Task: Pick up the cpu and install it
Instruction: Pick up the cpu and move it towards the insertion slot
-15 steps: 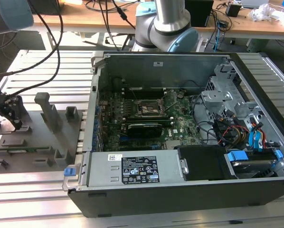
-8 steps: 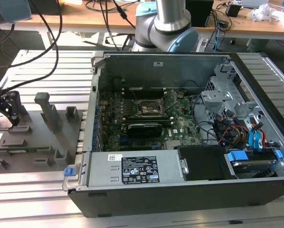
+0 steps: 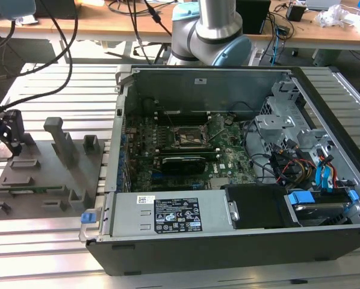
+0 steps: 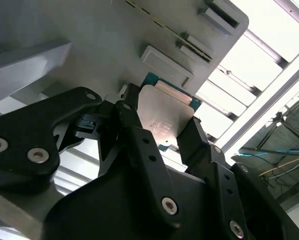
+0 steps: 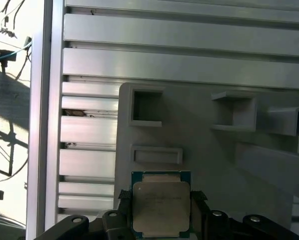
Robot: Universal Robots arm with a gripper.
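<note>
**A:** Where is the cpu (image 4: 164, 117)?

**B:** Between the two black fingers (image 4: 139, 142). In both wrist views its silvery lid faces the camera, and one finger lies against each of two opposite edges. The thin green rim shows along the free edge.

**A:** So the fingers have hold of it?

**B:** Yes. They are drawn in to the chip's width and grip it by its sides. Nothing else is in their hold.

**A:** What is behind it?

**B:** The grey fixture (image 5: 199, 150), with its raised blocks and pockets, sits on the slatted metal bench (image 5: 189, 35). The chip is over the fixture's edge. It hangs clear of the plate.

**A:** And in the wider scene?

**B:** In the exterior view the fingers (image 3: 14, 138) are over the fixture at that view's far left. The open computer case (image 3: 198, 256) is well apart from them, toward the view's right. The black-framed socket (image 3: 189, 137) on the board inside has no chip in it.
</note>
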